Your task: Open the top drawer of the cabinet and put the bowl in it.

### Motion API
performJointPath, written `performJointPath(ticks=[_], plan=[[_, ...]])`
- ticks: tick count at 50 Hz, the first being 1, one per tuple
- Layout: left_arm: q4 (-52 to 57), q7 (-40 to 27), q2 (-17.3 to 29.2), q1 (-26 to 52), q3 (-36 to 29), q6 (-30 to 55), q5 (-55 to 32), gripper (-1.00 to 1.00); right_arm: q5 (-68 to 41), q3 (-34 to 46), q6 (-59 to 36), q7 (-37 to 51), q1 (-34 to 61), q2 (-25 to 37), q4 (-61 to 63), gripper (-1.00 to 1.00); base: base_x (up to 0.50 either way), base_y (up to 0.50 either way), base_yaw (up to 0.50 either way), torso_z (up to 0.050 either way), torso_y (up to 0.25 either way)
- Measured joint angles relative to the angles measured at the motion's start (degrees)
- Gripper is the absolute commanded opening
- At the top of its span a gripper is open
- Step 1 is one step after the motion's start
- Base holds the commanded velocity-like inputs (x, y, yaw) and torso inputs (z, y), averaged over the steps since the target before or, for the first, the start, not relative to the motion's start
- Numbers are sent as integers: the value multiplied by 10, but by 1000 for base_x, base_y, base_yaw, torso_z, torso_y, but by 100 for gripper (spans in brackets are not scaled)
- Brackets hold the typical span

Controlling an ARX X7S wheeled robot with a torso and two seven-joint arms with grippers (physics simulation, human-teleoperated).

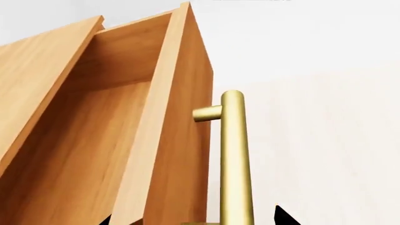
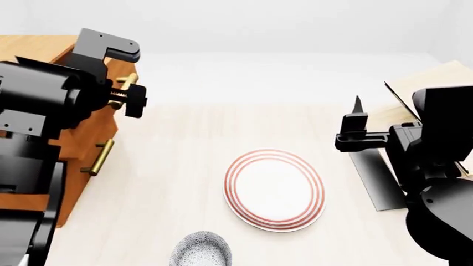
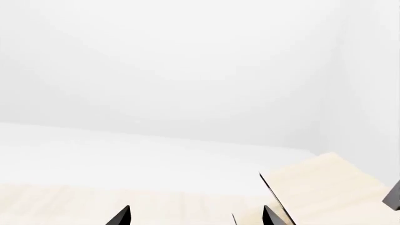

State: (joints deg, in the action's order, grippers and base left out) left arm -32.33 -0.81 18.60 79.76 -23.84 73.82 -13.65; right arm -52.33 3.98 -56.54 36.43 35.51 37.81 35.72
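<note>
Brass handle (image 1: 236, 159) of the top drawer (image 1: 93, 140) sits between the left claw (image 2: 127, 94) jaws, grip uncertain. Bowl (image 2: 201, 250) lies nearer the left arm; right claw (image 2: 356, 128) stands open.

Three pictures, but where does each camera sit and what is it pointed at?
Head view: on the robot's head, looking down at the plate, bowl and cabinet; both arms show, left tool at the brass handle.
Left wrist view: by the left tool, facing the open top drawer and the handle; black fingertips show.
Right wrist view: by the right tool, facing the white wall and pale rack.
Shared: handle, rack.
</note>
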Motion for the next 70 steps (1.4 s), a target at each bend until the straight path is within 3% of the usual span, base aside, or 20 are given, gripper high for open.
performJointPath(ticks=[40, 57, 70], plan=[[259, -7, -22, -68, -18, 122, -67, 100, -12, -7, 2, 7, -6, 7, 8, 100, 0, 0, 0, 0, 0], [315, -103, -21, -73, -22, 155, -142, 100, -14, -14, 9, 6, -16, 12, 9, 100, 0, 0, 0, 0, 4], [321, -133, -30, -45, -4, 140, -218, 100, -13, -13, 15, 4, -19, 13, 6, 100, 0, 0, 0, 0, 1]])
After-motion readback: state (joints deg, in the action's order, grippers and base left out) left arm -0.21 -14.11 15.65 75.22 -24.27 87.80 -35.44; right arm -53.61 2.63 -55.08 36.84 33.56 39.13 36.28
